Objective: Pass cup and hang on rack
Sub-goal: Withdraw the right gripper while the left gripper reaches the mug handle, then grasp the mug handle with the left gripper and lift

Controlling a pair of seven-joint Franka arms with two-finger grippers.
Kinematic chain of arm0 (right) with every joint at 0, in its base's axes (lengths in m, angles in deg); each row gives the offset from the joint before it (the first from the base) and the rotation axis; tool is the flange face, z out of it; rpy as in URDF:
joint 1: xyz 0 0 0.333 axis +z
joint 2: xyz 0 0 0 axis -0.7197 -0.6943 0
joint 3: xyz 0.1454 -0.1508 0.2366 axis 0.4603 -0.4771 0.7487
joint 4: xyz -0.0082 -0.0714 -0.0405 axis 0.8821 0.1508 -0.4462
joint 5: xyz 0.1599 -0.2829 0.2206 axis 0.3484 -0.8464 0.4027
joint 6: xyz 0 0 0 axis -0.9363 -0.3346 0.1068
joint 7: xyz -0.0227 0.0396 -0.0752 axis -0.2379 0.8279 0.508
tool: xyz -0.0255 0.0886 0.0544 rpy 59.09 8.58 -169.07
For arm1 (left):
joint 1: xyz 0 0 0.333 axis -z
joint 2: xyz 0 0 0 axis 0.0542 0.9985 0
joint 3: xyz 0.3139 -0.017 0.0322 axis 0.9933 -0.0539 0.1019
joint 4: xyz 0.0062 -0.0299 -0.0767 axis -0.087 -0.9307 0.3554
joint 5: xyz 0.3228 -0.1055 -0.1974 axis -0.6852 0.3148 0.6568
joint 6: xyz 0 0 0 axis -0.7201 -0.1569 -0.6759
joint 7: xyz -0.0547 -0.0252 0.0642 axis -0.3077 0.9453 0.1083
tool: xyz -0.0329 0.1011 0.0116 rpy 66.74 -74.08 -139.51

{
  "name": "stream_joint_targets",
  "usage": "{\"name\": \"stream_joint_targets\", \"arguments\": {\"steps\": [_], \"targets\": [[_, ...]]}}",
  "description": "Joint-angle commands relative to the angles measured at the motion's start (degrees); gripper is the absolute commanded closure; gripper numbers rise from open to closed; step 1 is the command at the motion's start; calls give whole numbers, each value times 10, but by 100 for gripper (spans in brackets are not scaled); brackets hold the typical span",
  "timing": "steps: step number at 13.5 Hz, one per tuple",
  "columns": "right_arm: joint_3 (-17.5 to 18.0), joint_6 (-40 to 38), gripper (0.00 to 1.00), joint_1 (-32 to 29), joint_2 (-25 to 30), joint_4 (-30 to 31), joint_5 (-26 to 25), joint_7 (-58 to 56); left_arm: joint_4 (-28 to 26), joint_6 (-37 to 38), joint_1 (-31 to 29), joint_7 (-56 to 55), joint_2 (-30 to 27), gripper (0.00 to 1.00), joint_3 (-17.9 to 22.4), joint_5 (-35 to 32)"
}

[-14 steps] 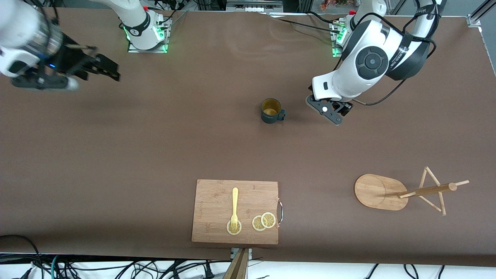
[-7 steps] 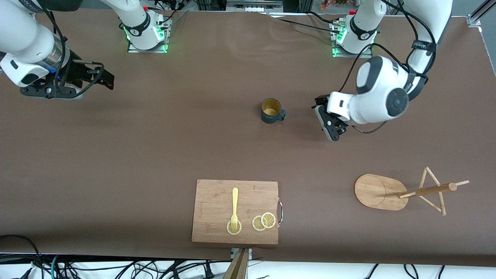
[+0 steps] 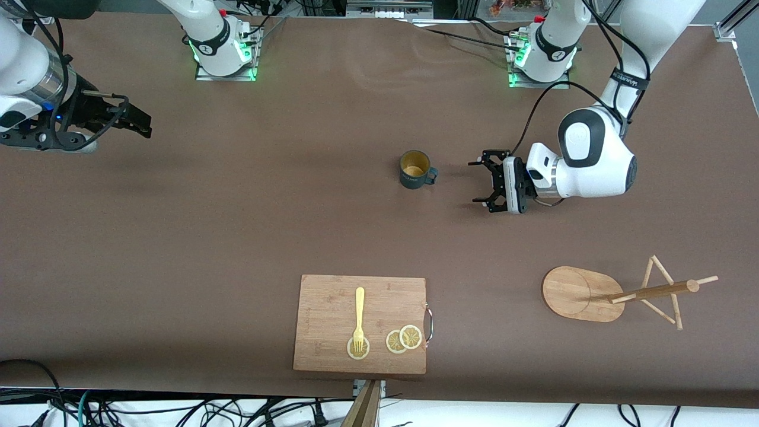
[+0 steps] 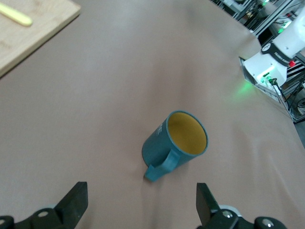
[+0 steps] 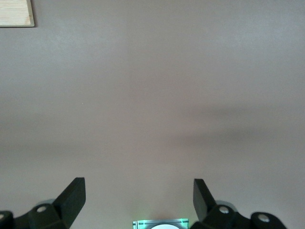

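Observation:
The dark teal cup (image 3: 416, 169) with a mustard-yellow inside stands upright mid-table, its small handle toward the left arm's end. It also shows in the left wrist view (image 4: 175, 144), handle toward the camera. My left gripper (image 3: 481, 181) is open and empty, low over the table beside the cup's handle and apart from it, fingers pointed at the cup. In its wrist view the left gripper (image 4: 142, 205) shows wide open. The bamboo rack (image 3: 616, 292) lies toward the left arm's end, nearer the front camera. My right gripper (image 3: 141, 124) waits open at the right arm's end, open too in its wrist view (image 5: 138, 200).
A bamboo cutting board (image 3: 332, 332) with a metal handle lies near the front edge, holding a yellow fork (image 3: 359, 317) and lemon slices (image 3: 403, 338). Its corner shows in the right wrist view (image 5: 16, 13). The arm bases (image 3: 224, 53) stand along the table's robot edge.
My left gripper has swung round and lowered to point slantwise down toward the cup's handle side. My right arm has drawn back toward its end of the table. The cup has not moved.

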Motion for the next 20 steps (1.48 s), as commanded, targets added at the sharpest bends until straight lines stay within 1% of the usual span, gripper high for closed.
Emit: {"name": "stream_joint_targets", "arguments": {"steps": [1, 3, 5, 6, 10, 13, 15, 16, 17, 18, 19, 20], "targets": [[6, -2, 0, -10, 14, 10, -8, 13, 1, -9, -2, 143, 35, 0, -5, 85], [-10, -10, 0, -10, 18, 8, -2, -5, 4, -10, 1, 266, 75, 0, -5, 149], [-7, -45, 0, -7, 4, -34, -6, -32, 3, -10, 2, 391, 126, 0, -5, 223], [-7, -70, 0, -6, 2, -53, -6, -33, 3, -10, 12, 425, 139, 0, -5, 246], [-11, -67, 0, -7, -2, -64, 1, -23, -11, -10, 21, 475, 160, 0, -5, 263], [-7, -76, 0, -6, -1, -64, -5, -23, -29, -9, 30, 549, 168, 0, -5, 309], [-8, -74, 0, -6, -2, -64, -4, -24, -36, -5, 31, 579, 168, 0, -5, 323], [-8, -73, 0, -6, -2, -64, -4, -23, -40, -5, 35, 600, 175, 4, -5, 342], [-8, -71, 0, -6, -2, -65, -5, -23, -42, 1, 38, 649, 193, 15, -6, 370], [-8, -70, 0, -6, -2, -64, -4, -23, -42, 5, 41, 707, 210, 30, -6, 400], [-8, -70, 0, -6, -2, -65, -4, -23, -42, 8, 42, 743, 216, 53, -6, 417], [-8, -70, 0, -7, -2, -64, -3, -23, -42, 10, 43, 746, 217, 67, -6, 419]]}}
